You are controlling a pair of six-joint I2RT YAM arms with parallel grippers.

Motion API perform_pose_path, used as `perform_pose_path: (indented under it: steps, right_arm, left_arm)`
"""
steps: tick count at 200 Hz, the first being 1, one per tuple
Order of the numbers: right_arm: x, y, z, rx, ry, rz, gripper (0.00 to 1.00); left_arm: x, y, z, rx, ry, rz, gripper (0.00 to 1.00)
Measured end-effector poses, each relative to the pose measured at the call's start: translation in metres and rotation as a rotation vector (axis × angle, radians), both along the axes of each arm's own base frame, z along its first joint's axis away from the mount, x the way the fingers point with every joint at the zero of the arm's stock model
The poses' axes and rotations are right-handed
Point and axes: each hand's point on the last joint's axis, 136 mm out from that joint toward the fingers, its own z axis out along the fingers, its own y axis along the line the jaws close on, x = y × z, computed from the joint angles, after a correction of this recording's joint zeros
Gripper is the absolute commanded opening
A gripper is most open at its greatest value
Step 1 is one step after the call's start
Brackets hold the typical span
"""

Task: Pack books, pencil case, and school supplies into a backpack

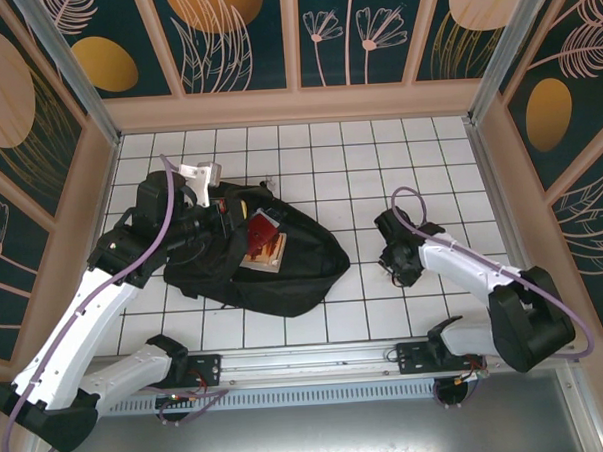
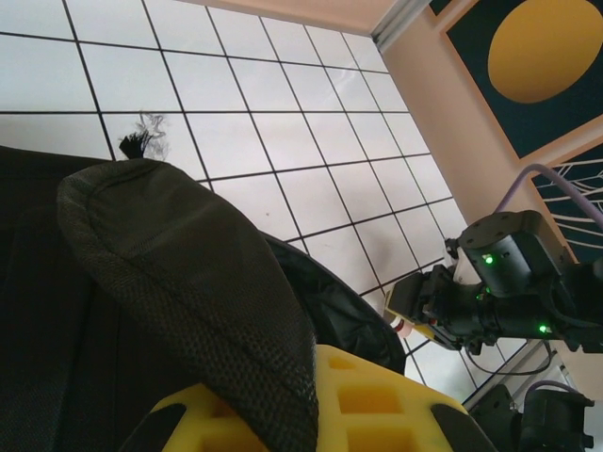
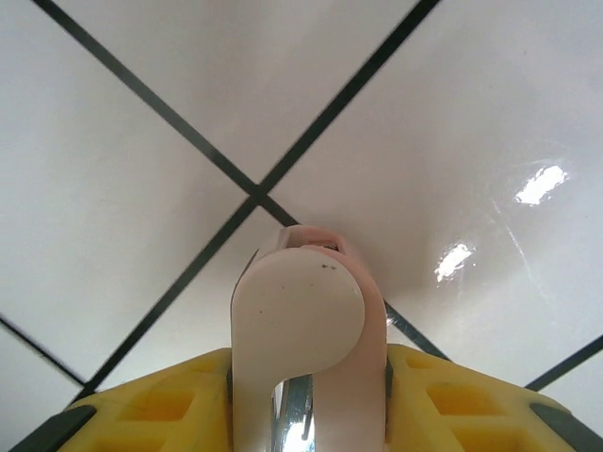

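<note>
My left pincer (image 2: 283, 414) is clenched on the large black fabric backpack (image 1: 284, 272) lying on the white tiled worktop (image 1: 379, 163). My right pincer (image 3: 306, 405) grasps the small pale pink piece (image 3: 301, 311). Next, I'd carry it across into the opening.

Books (image 1: 263, 241) lie in the backpack (image 1: 304, 276) on the table (image 1: 359, 163) — a small piece (image 3: 300, 320) to its right.

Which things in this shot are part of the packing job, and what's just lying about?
Job:
- backpack, gripped by the left claw
- books in its opening
- pale pink piece in the right claw

Not the job:
- tiled table
- patterned walls
</note>
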Motion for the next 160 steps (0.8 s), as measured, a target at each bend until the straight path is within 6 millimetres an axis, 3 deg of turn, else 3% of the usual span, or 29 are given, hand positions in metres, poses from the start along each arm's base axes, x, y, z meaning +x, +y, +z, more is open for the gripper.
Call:
perform_pose_path:
  steps: [25,48,88,110,130,160]
  right_arm:
    - [0.015,0.011,0.029,0.017,-0.082,0.05,0.34]
    - [0.032,0.033,0.071,0.048,-0.198,0.144,0.33]
    - [0.041,0.112,0.174,0.146,-0.449,0.398,0.33]
    - [0.035,0.148,0.214,0.214,-0.557,0.531,0.34]
    - [0.028,0.176,0.222,0.267,-0.589,0.637,0.34]
    - [0.019,0.224,0.202,0.328,-0.551,0.787,0.33]
  left_arm:
    - [0.001,0.0,0.002,0.002,-0.003,0.006,0.0]
    - [0.003,0.001,0.005,0.004,-0.008,0.012,0.0]
    - [0.003,0.004,0.011,0.012,-0.015,0.029,0.0]
    - [0.003,0.005,0.011,0.011,-0.016,0.03,0.0]
    - [0.004,0.005,0.011,0.012,-0.016,0.031,0.0]
    - [0.004,0.005,0.011,0.012,-0.016,0.031,0.0]
